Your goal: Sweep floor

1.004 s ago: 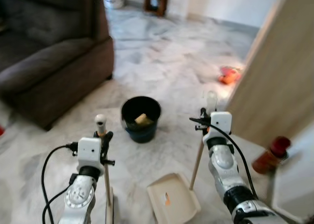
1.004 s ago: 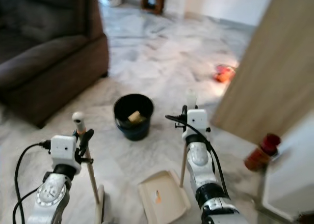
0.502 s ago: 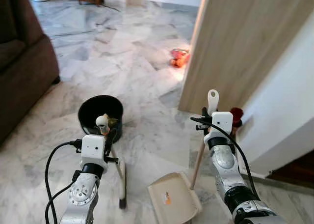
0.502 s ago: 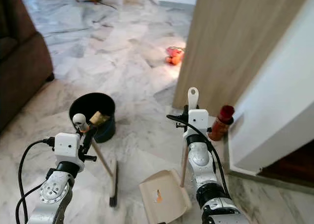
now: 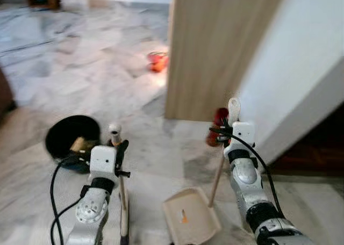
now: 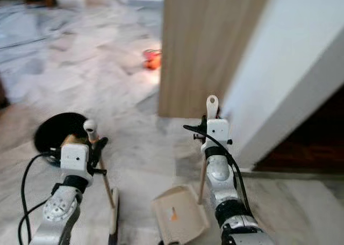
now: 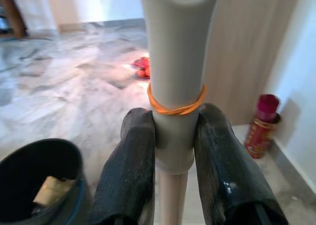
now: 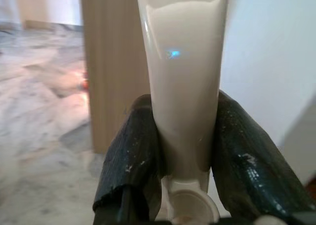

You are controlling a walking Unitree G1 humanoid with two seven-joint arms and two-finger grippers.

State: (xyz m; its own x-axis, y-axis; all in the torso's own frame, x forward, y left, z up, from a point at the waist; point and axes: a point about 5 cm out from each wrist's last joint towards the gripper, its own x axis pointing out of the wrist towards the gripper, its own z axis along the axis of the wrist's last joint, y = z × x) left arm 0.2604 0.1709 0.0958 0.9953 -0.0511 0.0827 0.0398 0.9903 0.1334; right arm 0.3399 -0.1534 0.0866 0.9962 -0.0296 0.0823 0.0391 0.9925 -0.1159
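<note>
Down on the marble floor (image 5: 80, 84), all grey-white veins and pretty glossy, the robot's got a tool in each arm. Its left gripper (image 7: 174, 151) is clamped on the broom (image 5: 121, 194): two rubbery black fingers (image 7: 129, 161) squeezing a smooth grey plastic grip that has an orange rubber band looped around it, with a pale wooden stick running on below. That stick leans down to the broom head on the floor right in front of the robot's left side.

Its right gripper (image 8: 180, 136) is closed on the dustpan (image 5: 191, 218) handle, a shiny cream plastic piece that's flat and tapering, with a hang hole at the very top. A thin wooden pole drops from there to the beige scoop-shaped pan, sitting on the floor between the two arms, just beside the broom head. One small orange speck lies in the pan.

Off to the robot's left there's a round black bucket (image 5: 70, 140) with a tan chunk of something in it, can't tell what. Ahead, a light wood-grain panel (image 5: 215, 46) meets a plain white wall (image 5: 301, 57), and a red cylindrical can (image 7: 260, 126) with a darker cap stands at the base of it. Some blurry orange-red thing (image 5: 157, 60) lies further out on the floor.
</note>
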